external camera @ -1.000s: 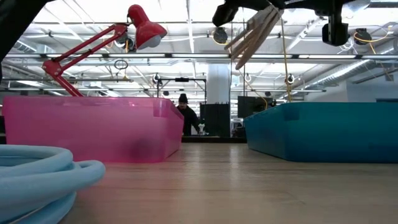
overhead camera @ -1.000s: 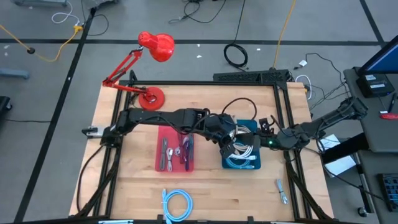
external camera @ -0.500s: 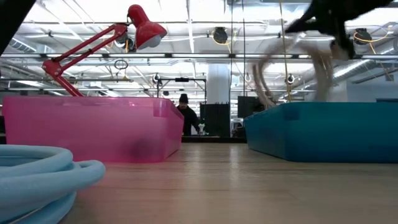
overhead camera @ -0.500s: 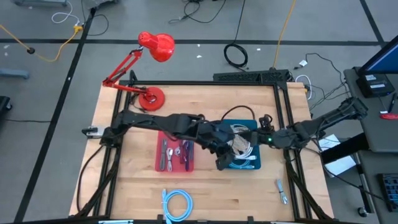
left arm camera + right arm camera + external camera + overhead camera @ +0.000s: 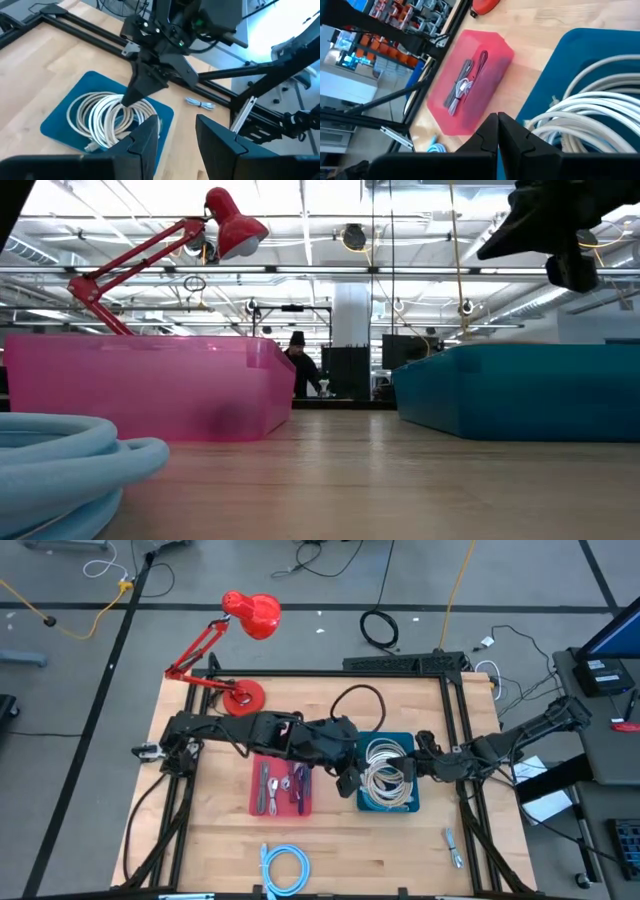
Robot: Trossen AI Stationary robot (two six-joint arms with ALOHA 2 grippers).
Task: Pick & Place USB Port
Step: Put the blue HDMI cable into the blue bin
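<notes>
A white cable coil [image 5: 385,775] lies in the blue bin [image 5: 402,739]. It also shows in the left wrist view [image 5: 107,117] and the right wrist view [image 5: 590,117]. My left gripper [image 5: 347,783] is open and empty [image 5: 177,145], beside the bin's left wall. My right gripper [image 5: 419,750] is shut [image 5: 498,131] and hangs above the bin's right side. Its pointed tip shows over the coil in the left wrist view [image 5: 131,95].
A pink bin [image 5: 257,810] holding several cables stands left of the blue bin. A light blue cable coil [image 5: 285,865] lies at the near edge. A small grey bundled cable [image 5: 453,845] lies at the near right. A red desk lamp [image 5: 245,615] stands at the far left.
My left gripper carried the white coil over the blue bin and let go of it. The coil fell and now lies spread in the bin. My left gripper then rose above the bin's left wall.
</notes>
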